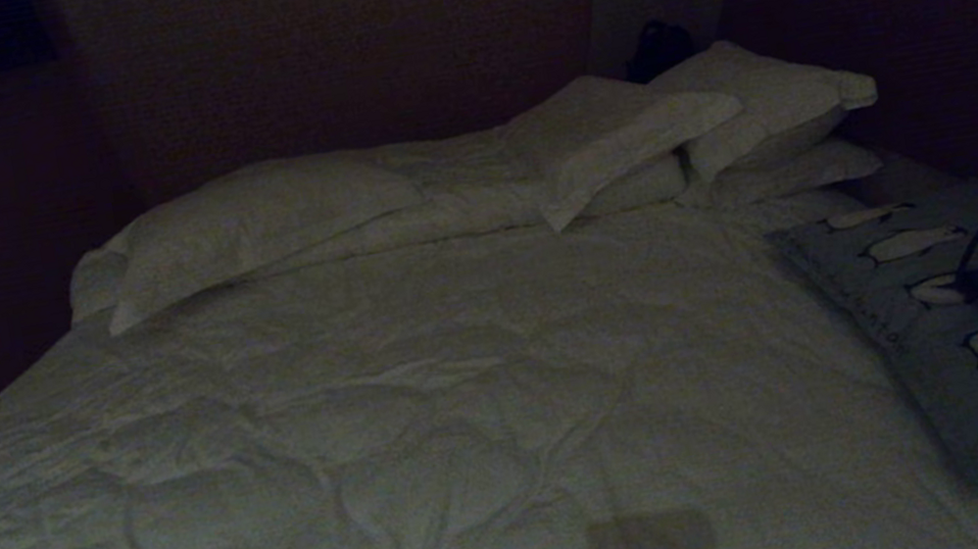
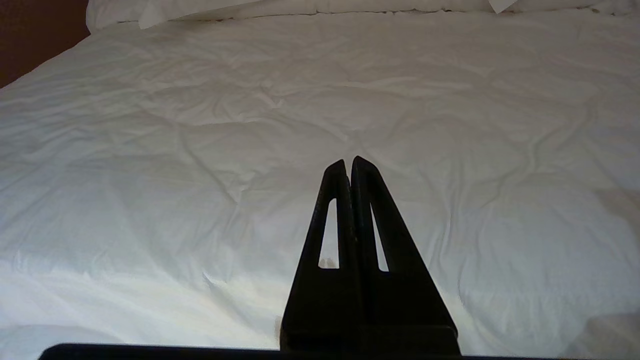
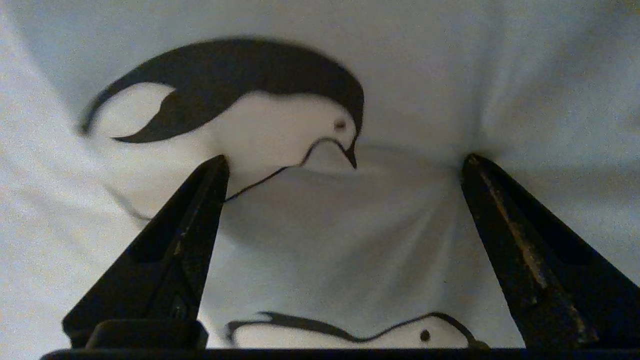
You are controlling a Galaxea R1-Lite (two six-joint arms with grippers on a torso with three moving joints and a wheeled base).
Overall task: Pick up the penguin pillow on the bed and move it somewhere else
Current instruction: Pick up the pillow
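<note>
The penguin pillow (image 1: pixel 966 334) lies at the head view's right edge on the bed (image 1: pixel 392 410). The right pincer (image 3: pixel 345 165) presses into it, spread wide, gripping nothing. The left pincer (image 2: pixel 348 165) hangs closed and empty above the duvet.

Penguin pillow (image 1: pixel 956 335) on bed's (image 1: pixel 373 413) right side
</note>
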